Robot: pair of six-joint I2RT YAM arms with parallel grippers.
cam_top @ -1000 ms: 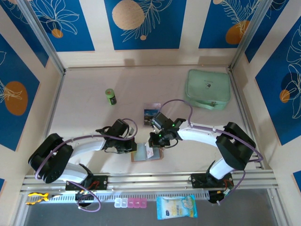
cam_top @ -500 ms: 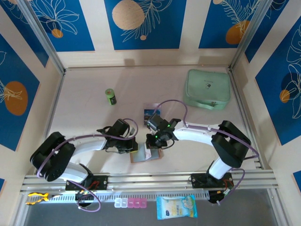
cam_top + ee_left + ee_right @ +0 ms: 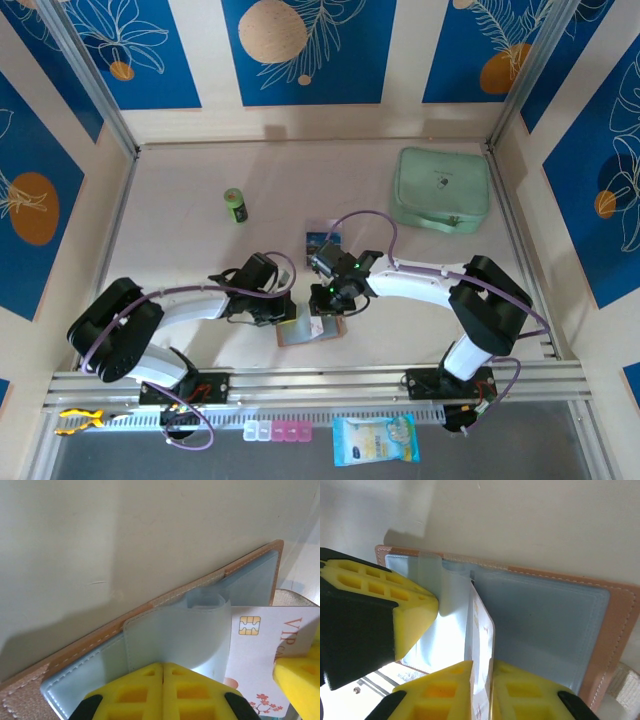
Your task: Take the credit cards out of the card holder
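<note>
Card holder [image 3: 312,331] lies open on the pale tabletop [image 3: 200,260], right beneath both arms, with blue-patterned walls all round. The left fingers [image 3: 130,690] are clenched on a clear pocket leaf. The right fingers [image 3: 440,690] sit loosely around a white credit card [image 3: 481,630], on edge above the pockets.

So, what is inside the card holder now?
A white chip card sticks out of its clear pockets, loosely between the right end effector's fingers. Any cards under the pocket leaves are hidden.
</note>
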